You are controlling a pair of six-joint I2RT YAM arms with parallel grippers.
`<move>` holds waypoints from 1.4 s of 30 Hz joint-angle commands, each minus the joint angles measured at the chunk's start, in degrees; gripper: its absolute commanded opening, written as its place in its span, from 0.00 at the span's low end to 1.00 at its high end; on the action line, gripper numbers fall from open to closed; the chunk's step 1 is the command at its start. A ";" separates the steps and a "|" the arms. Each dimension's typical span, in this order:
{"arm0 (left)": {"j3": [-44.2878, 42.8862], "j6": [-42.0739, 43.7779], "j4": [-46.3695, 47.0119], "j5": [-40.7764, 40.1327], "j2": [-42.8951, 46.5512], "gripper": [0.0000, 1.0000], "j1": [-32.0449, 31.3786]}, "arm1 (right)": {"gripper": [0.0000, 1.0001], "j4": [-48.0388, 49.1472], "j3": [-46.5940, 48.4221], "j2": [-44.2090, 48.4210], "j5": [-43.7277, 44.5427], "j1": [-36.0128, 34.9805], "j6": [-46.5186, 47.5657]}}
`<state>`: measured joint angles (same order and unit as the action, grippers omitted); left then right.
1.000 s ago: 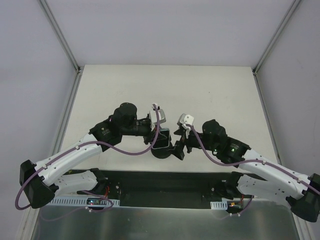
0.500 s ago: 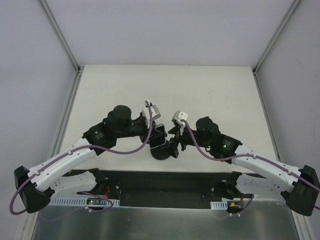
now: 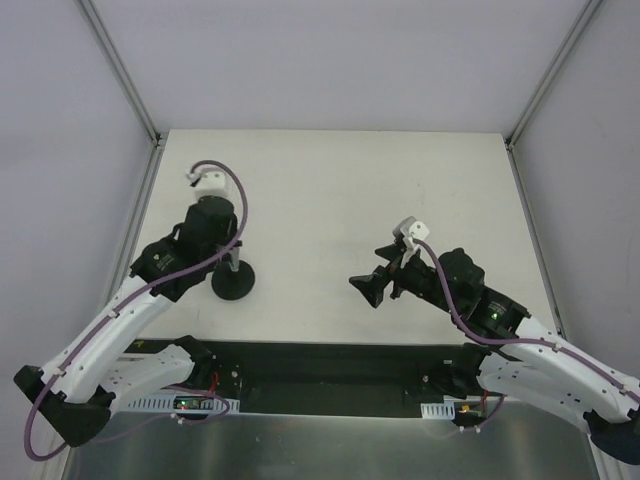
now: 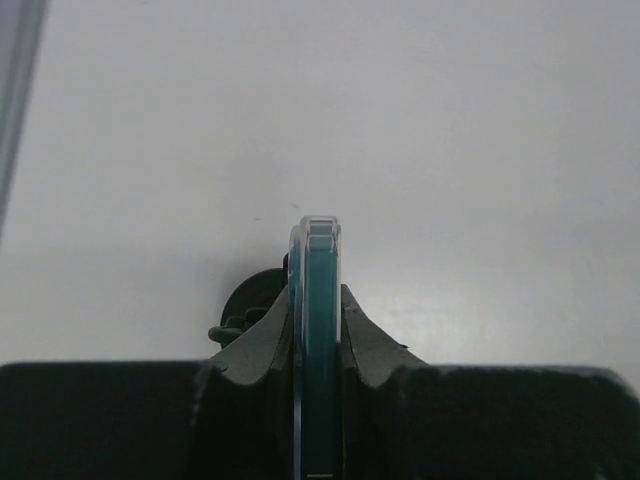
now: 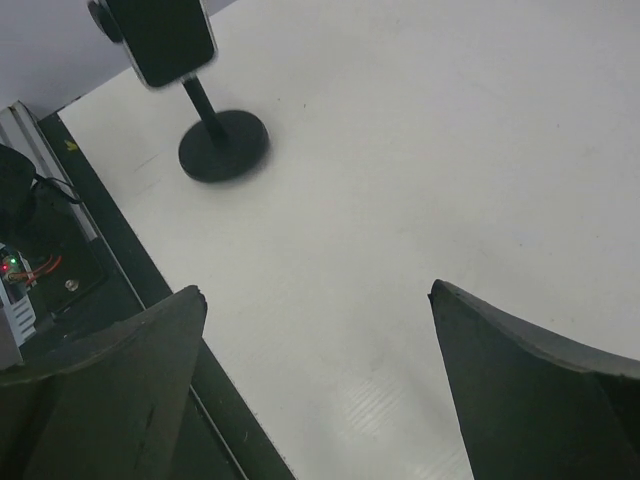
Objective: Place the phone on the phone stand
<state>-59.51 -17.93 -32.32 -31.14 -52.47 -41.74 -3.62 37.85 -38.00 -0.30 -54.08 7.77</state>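
The phone [image 4: 318, 300] shows edge-on, a thin slab with a teal edge, pinched between the jaws of my left gripper [image 4: 318, 305]. Right below it sits the phone stand [image 4: 250, 300]. The right wrist view shows the phone [image 5: 168, 38] upright at the top of the phone stand's stem, above the round base [image 5: 223, 145]. Whether it sits in the holder I cannot tell. From above, my left gripper [image 3: 226, 248] hides the phone and hangs over the stand [image 3: 232, 284] at the table's left. My right gripper [image 3: 368, 285] stands open and empty at the centre right [image 5: 317, 292].
The white table [image 3: 330, 180] is walled by pale panels with metal rails at left [image 3: 140, 210] and right [image 3: 530, 210]. A black strip with electronics [image 5: 40, 250] runs along the near edge by the arm bases.
The arms have drawn apart from the centre. My left gripper, the phone and the stand are now at the left. My right gripper has pulled back to the right, still open.
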 commanded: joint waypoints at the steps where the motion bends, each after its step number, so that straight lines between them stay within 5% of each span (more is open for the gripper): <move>1: -6.76 -11.59 -9.86 -9.74 3.16 0.00 14.82 | 0.97 -1.66 0.56 -0.67 0.91 0.12 -1.88; 9: -13.00 -33.73 -35.69 -27.75 -1.85 0.00 25.29 | 0.97 -1.66 1.00 -2.52 -1.72 0.21 -2.14; 24: -13.44 -49.99 -37.47 -33.38 -11.69 0.00 50.07 | 0.97 -3.50 -0.32 -0.94 -2.17 0.21 -2.85; 42: -14.32 -62.05 -43.45 -41.73 -15.99 0.00 51.14 | 0.97 -3.94 0.30 -2.78 -1.64 0.21 -2.94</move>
<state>-72.34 -75.72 -71.85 -64.01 -68.53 9.08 -8.51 36.91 -40.21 -1.91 -54.08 5.48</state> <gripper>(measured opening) 0.118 0.967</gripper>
